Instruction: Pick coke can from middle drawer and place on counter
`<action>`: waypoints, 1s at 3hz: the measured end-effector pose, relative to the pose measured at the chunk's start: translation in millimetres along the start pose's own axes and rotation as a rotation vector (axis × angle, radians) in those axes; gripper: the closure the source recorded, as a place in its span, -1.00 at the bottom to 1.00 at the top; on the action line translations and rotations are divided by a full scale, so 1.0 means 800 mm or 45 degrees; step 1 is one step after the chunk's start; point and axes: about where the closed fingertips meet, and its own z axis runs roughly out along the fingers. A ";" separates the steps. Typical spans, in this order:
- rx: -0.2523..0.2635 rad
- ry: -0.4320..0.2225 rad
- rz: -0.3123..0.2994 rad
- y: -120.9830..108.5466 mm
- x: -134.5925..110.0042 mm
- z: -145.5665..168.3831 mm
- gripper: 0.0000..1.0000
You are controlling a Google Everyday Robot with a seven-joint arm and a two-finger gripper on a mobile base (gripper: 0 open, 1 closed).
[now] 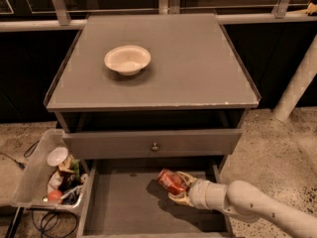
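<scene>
A: Where is the coke can (170,180)?

B: Inside the open middle drawer (124,207), right of its centre and toward the back. It is tilted, one silvery end pointing up and to the left.

A: And the gripper (176,187)?

B: Down in the same drawer. The pale arm (257,209) reaches in from the lower right over the drawer's right wall, and the gripper sits at the can's right end.

A: How do the fingers stand?

B: One finger (186,177) lies along the top of the can and the other beneath it, so the pincer is clasped around the can. A dark shadow falls on the drawer floor below them; the can is held clear of the floor.

A: What is on the counter (198,68)?

B: A white bowl (127,59), upright, left of centre and toward the back.

A: Anything else near?

B: Above the open drawer is a drawer front (198,143) with a small round knob (155,146). To the left of the cabinet stands a clear bin (30,175) of clutter, a red-orange ball (55,196) among it.
</scene>
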 end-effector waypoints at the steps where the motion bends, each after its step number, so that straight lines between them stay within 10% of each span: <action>1: -0.030 -0.076 -0.029 -0.007 -0.029 -0.047 1.00; 3: -0.089 -0.008 -0.121 -0.025 -0.124 -0.129 1.00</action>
